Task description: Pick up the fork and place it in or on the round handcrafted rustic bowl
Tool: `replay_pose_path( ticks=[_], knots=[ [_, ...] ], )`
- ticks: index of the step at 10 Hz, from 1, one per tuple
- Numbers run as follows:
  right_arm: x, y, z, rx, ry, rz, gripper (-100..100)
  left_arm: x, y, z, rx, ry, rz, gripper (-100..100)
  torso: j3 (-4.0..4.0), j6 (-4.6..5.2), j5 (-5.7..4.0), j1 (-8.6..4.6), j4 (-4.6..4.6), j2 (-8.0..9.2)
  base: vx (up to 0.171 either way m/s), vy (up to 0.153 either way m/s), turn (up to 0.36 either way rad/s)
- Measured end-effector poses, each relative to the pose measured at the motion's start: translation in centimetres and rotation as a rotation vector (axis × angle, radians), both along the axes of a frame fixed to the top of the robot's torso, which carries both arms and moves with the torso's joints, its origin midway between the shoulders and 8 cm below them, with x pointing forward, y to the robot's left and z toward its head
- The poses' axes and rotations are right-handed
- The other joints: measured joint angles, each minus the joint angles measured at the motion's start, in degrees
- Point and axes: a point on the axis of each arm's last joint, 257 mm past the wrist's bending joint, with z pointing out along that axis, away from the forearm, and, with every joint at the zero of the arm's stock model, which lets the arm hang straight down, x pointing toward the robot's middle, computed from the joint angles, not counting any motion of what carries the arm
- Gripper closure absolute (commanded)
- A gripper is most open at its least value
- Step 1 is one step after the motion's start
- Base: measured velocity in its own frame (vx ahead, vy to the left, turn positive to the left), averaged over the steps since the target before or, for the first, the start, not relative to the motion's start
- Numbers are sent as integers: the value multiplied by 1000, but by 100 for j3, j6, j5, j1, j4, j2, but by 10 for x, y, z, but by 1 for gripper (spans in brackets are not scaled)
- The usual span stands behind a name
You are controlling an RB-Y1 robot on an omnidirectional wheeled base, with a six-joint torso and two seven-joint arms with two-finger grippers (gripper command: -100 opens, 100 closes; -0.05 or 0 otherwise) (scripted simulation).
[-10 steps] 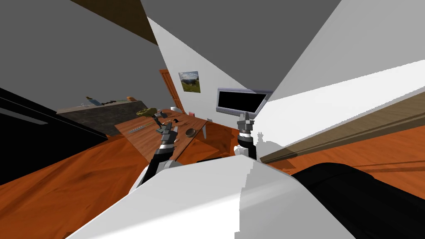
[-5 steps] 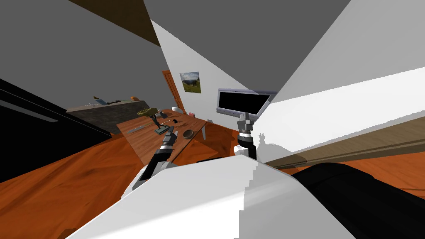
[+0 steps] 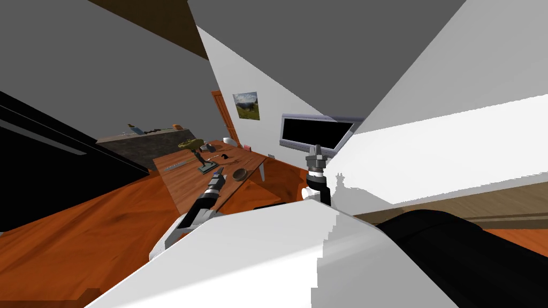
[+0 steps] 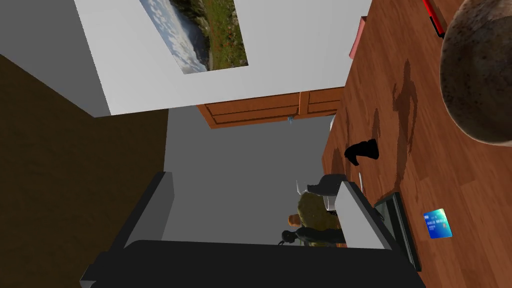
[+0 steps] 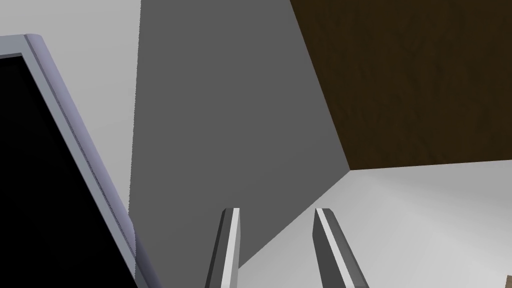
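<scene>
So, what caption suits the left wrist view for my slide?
Speckled brown bowl, blue card and small black object on a wooden table, landscape picture on the wall beyond.

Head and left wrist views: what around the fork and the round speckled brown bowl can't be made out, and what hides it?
Fork: in the head view the small items on the brown wooden table are too tiny to tell which it is.
Round speckled brown bowl: cut off by the left wrist view's edges.
Olive-green lumpy object: partly hidden behind the left gripper in that view.
</scene>
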Motion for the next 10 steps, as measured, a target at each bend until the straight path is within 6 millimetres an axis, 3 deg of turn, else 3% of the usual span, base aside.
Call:
replay_pose_path(
  ticks=[4, 7, 10],
  knots=[
    [0, 0, 0, 0, 0, 0, 0, -5, 34, -43, -6, 144, 61, -100, 2, -1, 1, 3, 1, 4, 63, -68, 48],
    [0, 0, 0, 0, 0, 0, 0, -7, 74, -73, -13, 246, 121, -100, -2, -1, 1, 4, -1, -3, 62, -64, 41],
    [0, 0, 0, 0, 0, 0, 0, -19, 97, -103, -26, 337, 178, -100, 2, 0, 1, 7, 0, 4, 60, -56, 44]
  ],
)
